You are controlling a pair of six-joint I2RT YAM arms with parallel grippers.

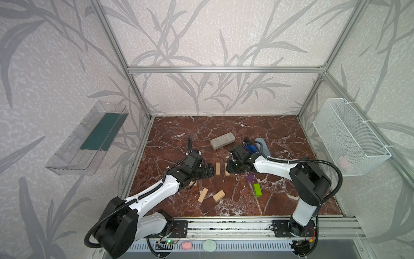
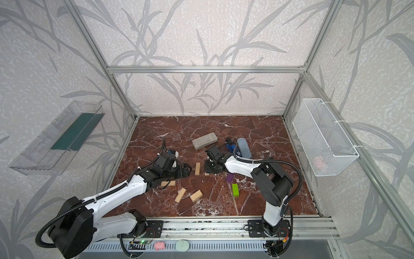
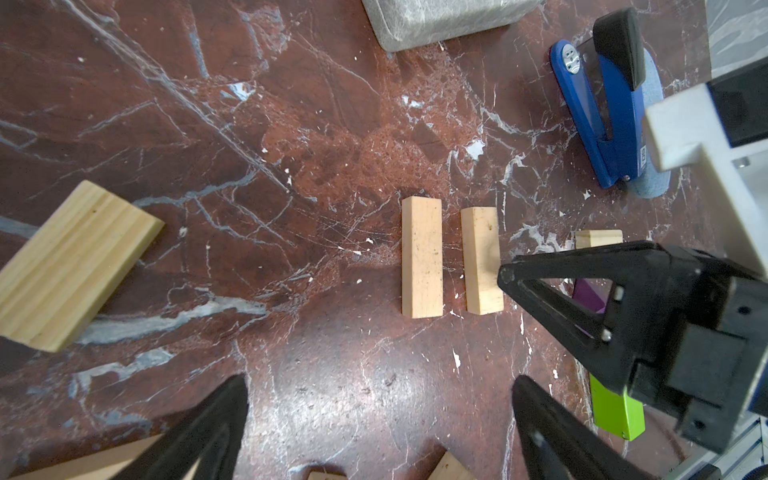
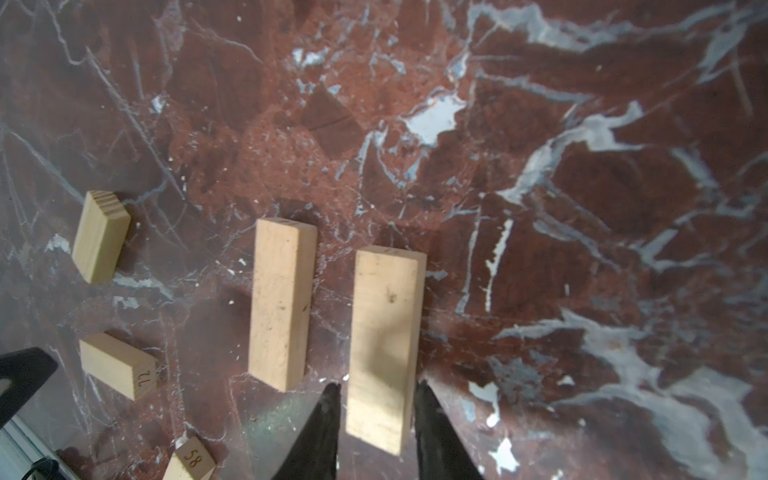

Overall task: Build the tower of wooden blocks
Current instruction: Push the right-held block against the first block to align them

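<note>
Two blocks point(image 1: 217, 168) lie parallel on the table point(image 1: 280, 201), long axes 12-to-6. My right jaws straddle the 3 o'clock block point(image 4: 386, 332) across its width, pinch unclear; left jaws spread, at 9 o'clock.

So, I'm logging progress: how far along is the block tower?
Done: two pale blocks lie parallel on the table, a first layer at most. In hand: right gripper straddles one of them, grip unclear; left gripper open, empty. Left: every upper layer; purple block, lime green block and other pale blocks lie scattered.
</note>
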